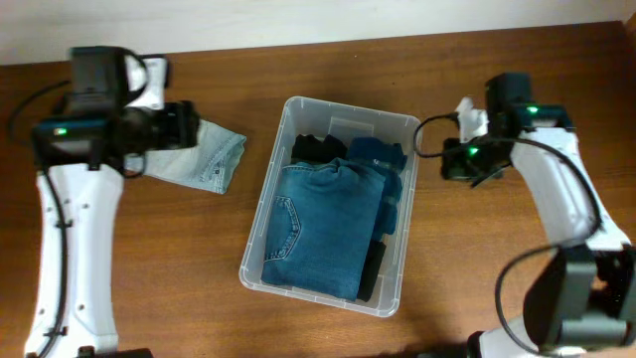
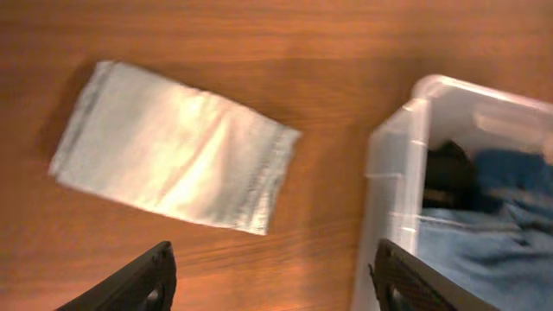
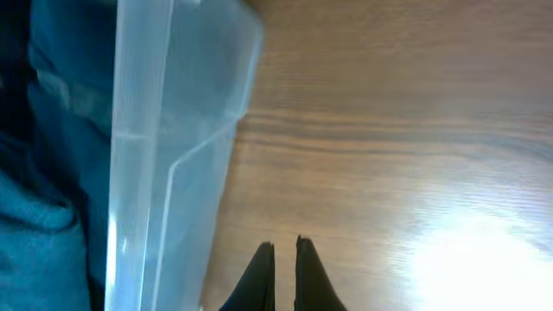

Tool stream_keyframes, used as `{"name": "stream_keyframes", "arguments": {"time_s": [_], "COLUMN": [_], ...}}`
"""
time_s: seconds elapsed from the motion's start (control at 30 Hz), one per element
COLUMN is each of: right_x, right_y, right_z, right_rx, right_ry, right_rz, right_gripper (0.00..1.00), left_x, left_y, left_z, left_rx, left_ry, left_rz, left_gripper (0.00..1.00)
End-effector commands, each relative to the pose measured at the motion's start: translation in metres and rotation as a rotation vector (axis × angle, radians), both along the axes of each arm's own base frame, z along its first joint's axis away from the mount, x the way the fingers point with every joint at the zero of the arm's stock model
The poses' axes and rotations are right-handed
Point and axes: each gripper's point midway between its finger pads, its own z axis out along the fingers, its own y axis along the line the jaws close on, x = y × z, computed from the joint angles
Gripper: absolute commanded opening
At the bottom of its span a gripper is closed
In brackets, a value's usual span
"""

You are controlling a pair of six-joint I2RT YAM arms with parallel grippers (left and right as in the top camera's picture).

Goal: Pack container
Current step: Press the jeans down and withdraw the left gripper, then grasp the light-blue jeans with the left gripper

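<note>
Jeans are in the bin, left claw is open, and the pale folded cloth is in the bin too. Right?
Not quite. The pale folded cloth is not in the container. It lies on the table outside the container's wall, on the left arm's side, as the left wrist view shows. The jeans are in the container, and the left claw is open.

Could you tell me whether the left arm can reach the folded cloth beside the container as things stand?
Probably yes. The cloth lies flat on open table, apart from the container, with nothing on it, and the left fingers hang spread open high above it.
</note>
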Motion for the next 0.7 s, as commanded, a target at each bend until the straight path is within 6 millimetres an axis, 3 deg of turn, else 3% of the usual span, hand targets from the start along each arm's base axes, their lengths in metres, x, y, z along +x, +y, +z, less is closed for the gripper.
{"name": "stream_keyframes", "arguments": {"time_s": [0.0, 0.1, 0.23, 0.43, 0.47, 0.5, 0.57, 0.6, 0.67], "right_x": [0.01, 0.032, 0.052, 0.058, 0.055, 0.053, 0.044, 0.038, 0.033], "right_y": [0.034, 0.063, 0.07, 0.027, 0.013, 0.0, -0.029, -0.047, -0.056], "right_z": [-0.011, -0.023, -0.014, -0.013, -0.011, -0.009, 0.001, 0.008, 0.01], "right_rx": [0.098, 0.115, 0.105, 0.012, -0.005, -0.022, -0.042, -0.038, -0.016], "right_ry": [0.002, -0.065, -0.158, -0.145, -0.125, -0.107, -0.065, -0.038, -0.024], "right_rz": [0.062, 0.14, 0.162, 0.069, 0.036, 0.007, -0.065, -0.112, -0.143], "right_gripper": [0.04, 0.04, 0.04, 0.05, 0.09, 0.24, 0.8, 0.98, 0.98], "left_x": [-0.002, -0.006, -0.012, -0.02, -0.022, -0.023, -0.026, -0.027, -0.029], "left_y": [0.015, 0.029, 0.031, 0.033, 0.037, 0.041, 0.057, 0.071, 0.083], "left_z": [-0.001, -0.004, -0.008, -0.013, -0.014, -0.014, -0.017, -0.021, -0.032], "left_rx": [-0.057, -0.063, -0.064, -0.064, -0.066, -0.068, -0.089, -0.135, -0.208], "left_ry": [0.019, 0.041, 0.071, 0.108, 0.114, 0.12, 0.136, 0.148, 0.175], "left_rz": [0.053, 0.092, 0.1, 0.108, 0.119, 0.13, 0.201, 0.303, 0.417], "left_gripper": [0.77, 0.78, 0.78, 0.78, 0.78, 0.79, 0.96, 0.99, 1.0]}}
